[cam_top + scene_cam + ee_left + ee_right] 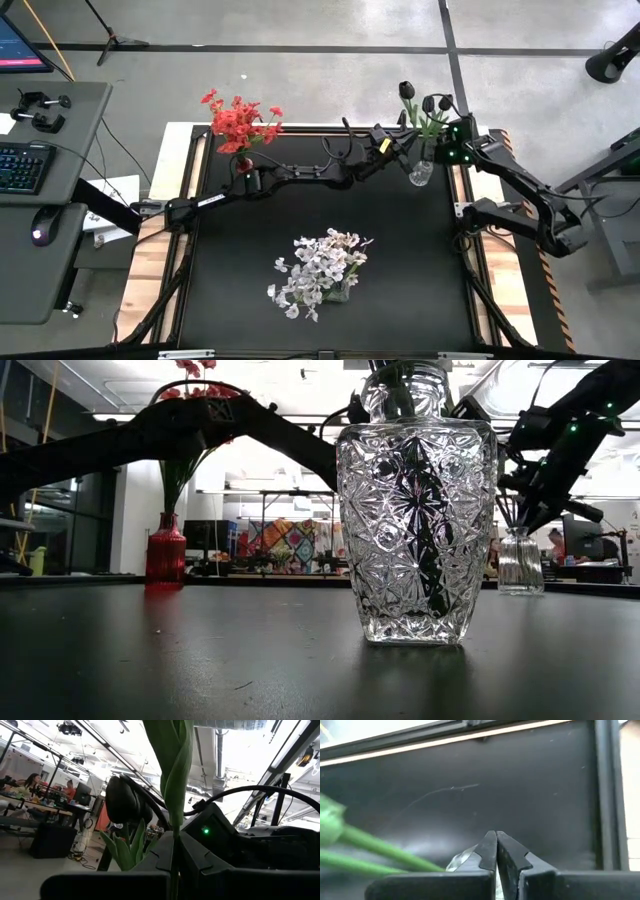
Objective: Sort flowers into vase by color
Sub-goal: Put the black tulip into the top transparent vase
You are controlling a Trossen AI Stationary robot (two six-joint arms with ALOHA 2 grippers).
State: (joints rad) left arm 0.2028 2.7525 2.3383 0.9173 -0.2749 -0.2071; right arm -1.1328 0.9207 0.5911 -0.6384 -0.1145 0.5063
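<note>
We saw three vases on the black table (250, 260). A red vase (244, 164) at the far left held the red flowers (238, 120). A small clear vase (421, 172) at the far right held the dark tulips (428, 104), whose heads stood above their green stems. Nearer the front, around the middle of the table, a large cut-glass vase (415, 510) held the white flowers (320, 270), which spread wide over it in the high view.

The left arm reached across the back of the table from the left side, and the left gripper (398, 143) sat just beside the small clear vase, close to the tulip stems. In the left wrist view a green stem (175, 780) ran up right in front of the camera, with a dark tulip head (125, 800) just beside it. The left gripper's fingers were closed; we could not make out whether they pinched that stem or merely stood against it.

The right gripper (496, 851) hung over the far right of the table, next to the same small vase. Its two fingers met tip to tip with nothing between them, and green stems (380, 855) lay off to one side of them, apart from the fingertips.
</note>
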